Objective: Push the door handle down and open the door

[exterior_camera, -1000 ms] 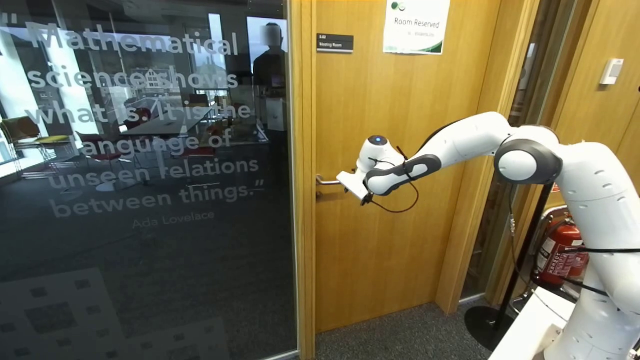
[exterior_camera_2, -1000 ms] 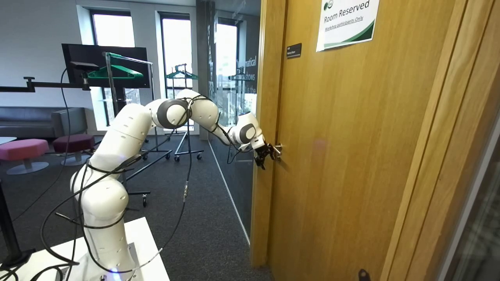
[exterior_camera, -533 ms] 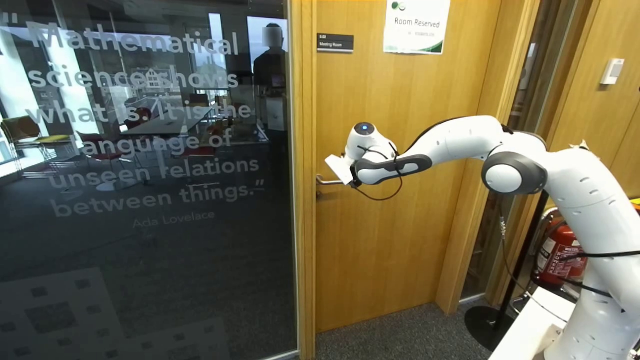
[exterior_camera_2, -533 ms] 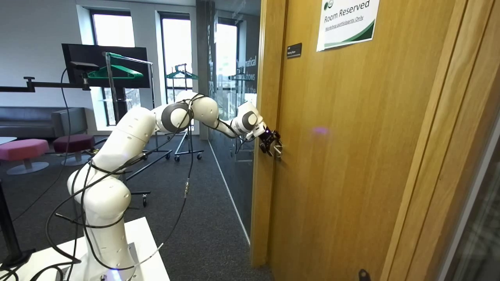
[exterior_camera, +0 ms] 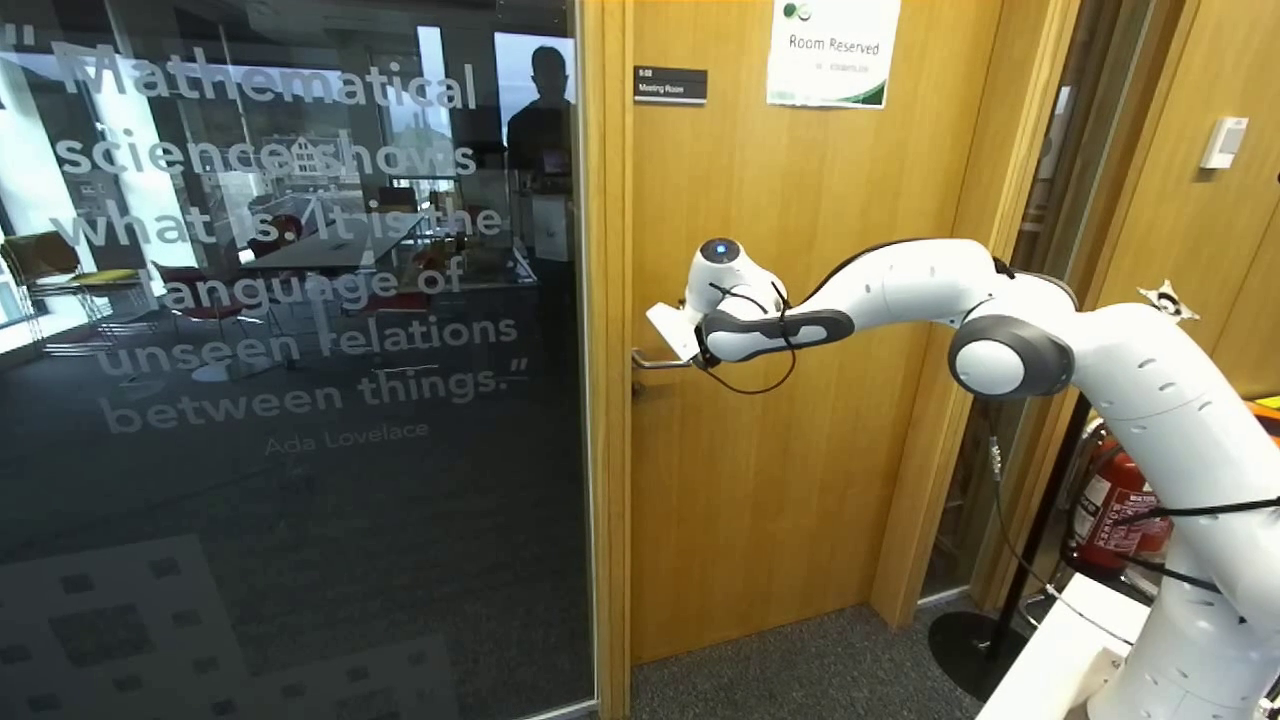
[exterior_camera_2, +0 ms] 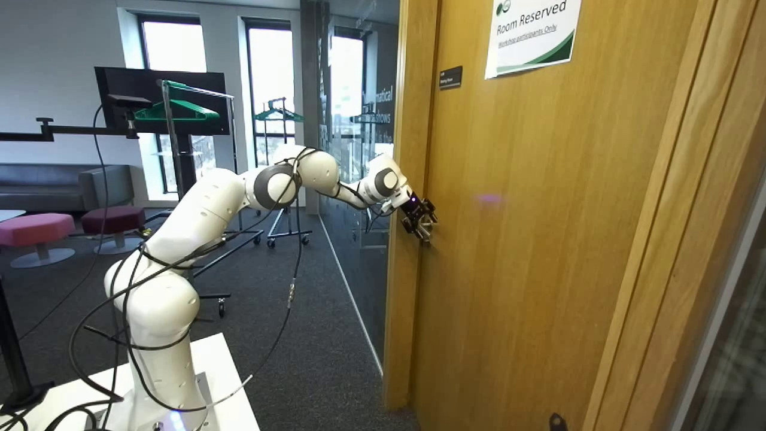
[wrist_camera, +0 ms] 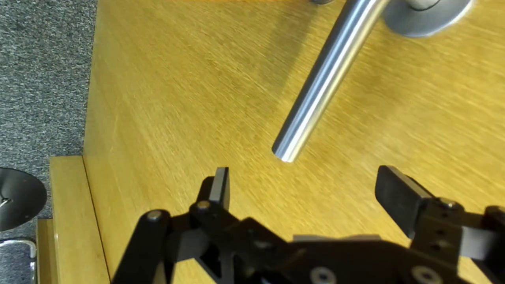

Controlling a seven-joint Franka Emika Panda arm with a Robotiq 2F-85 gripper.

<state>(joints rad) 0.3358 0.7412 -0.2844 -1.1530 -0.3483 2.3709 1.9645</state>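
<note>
Well apart from the door-side edge of the white tabletop (exterior_camera_2: 224, 362), the slim door handle (wrist_camera: 329, 79) sits on the closed door (exterior_camera: 780, 520), its long axis nearly level, its free end pointing inward over the door, away from the nearby frame post (exterior_camera: 605, 300). In the wrist view it slants from the upper right to near the middle, its tip aimed at the gap in the claw (wrist_camera: 309, 187), whose fingers (wrist_camera: 396, 195) stand wide apart, clear of it.

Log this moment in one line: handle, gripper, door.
door handle: level, not gripped | gripper: open, near handle's free end | door: closed | likely next: push handle down
</note>
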